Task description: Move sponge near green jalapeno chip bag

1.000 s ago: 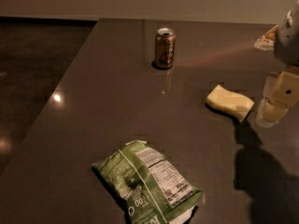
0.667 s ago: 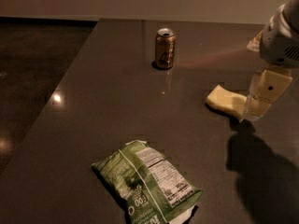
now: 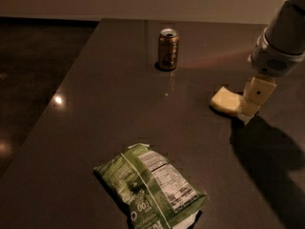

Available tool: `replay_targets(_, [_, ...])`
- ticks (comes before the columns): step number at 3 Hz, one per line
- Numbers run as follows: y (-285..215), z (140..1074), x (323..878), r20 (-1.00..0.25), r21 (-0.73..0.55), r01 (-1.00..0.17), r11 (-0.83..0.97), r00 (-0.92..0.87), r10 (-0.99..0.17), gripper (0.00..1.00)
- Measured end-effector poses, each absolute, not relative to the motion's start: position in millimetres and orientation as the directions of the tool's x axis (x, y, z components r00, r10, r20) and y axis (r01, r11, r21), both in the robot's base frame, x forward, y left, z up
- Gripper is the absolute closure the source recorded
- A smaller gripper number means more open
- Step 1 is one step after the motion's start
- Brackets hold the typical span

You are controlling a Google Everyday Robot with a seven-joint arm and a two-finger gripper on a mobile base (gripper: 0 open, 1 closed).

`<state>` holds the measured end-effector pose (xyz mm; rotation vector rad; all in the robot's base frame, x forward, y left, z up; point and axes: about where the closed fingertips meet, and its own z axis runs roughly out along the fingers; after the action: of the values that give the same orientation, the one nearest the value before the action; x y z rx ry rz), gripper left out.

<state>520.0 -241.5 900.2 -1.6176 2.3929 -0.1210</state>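
A: Where is the hand (image 3: 249,111) at this moment?

B: It is at the right side of the worktop (image 3: 95,109). It hangs down from the pale arm (image 3: 281,37), which enters from the top right corner. Its tip is low, at the right end of the sponge (image 3: 224,100), and it covers that end.

A: Is it spread, or is it pinching the sponge?

B: It is spread. The hand overlaps the sponge, but is not pinching it.

A: And the sponge itself?

B: It is pale yellow and lies on the worktop, well apart from the green jalapeno chip bag (image 3: 150,187). The bag lies at the near edge, a little left of centre, with its white label panel facing up.

A: Anything else?

B: A brown soda can (image 3: 168,49) stands upright at the far side, apart from both. The arm throws a dark shadow (image 3: 267,151) on the worktop, nearer than the sponge and to its right.
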Motion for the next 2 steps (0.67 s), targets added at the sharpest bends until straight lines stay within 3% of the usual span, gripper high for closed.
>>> replay_targets(2, [-251, 851, 529, -0.058, -0.225, -0.926, 0.305, -0.299, -0.952, 0.0])
